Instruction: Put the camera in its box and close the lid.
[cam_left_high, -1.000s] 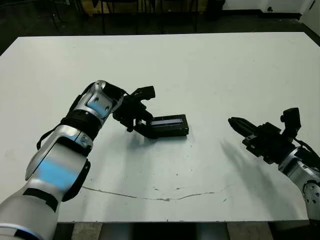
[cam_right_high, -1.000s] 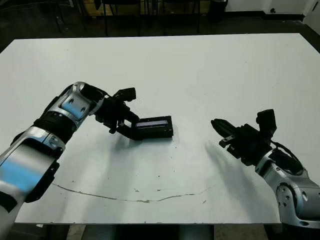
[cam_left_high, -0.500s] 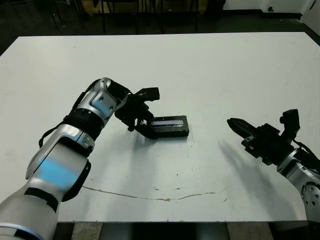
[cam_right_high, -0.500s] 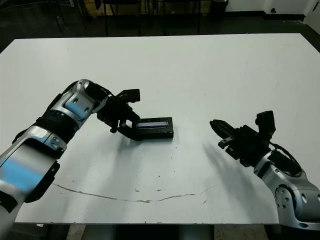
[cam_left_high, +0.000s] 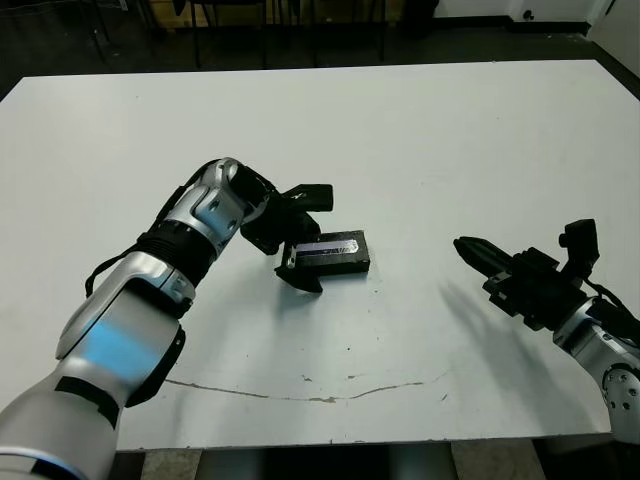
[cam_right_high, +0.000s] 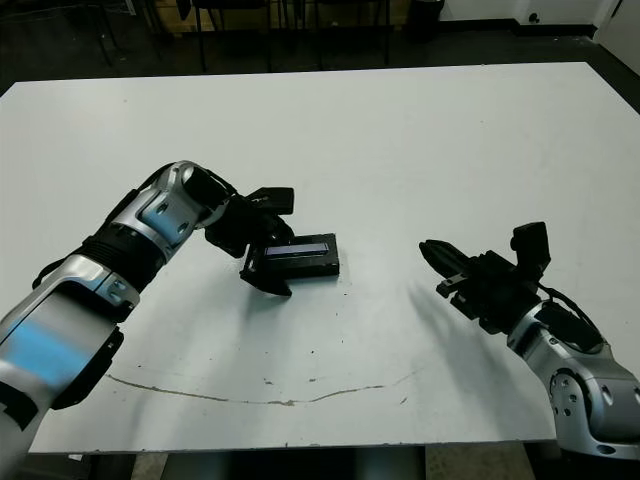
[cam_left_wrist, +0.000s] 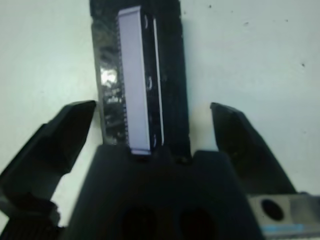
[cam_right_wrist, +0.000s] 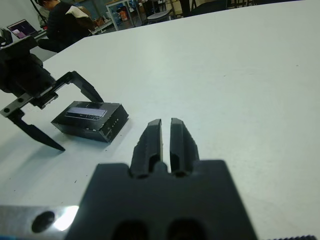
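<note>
Box seen closed, lid on top, straddled by wide-spread left gripper; right gripper pinched empty, well right. Judged next: withdrawal.

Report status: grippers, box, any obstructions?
Left gripper open, straddling the box's end. Right gripper shut, empty, off to the side. Box lies flat with lid on. Table around it bare.

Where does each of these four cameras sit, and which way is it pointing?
Left eye, right eye: on the head, looking down at the table; both arms show.
Left wrist: on the left arm, looking along the open left gripper at the closed box.
Right wrist: on the right arm, looking past the shut right gripper.
All four views show the box.
</note>
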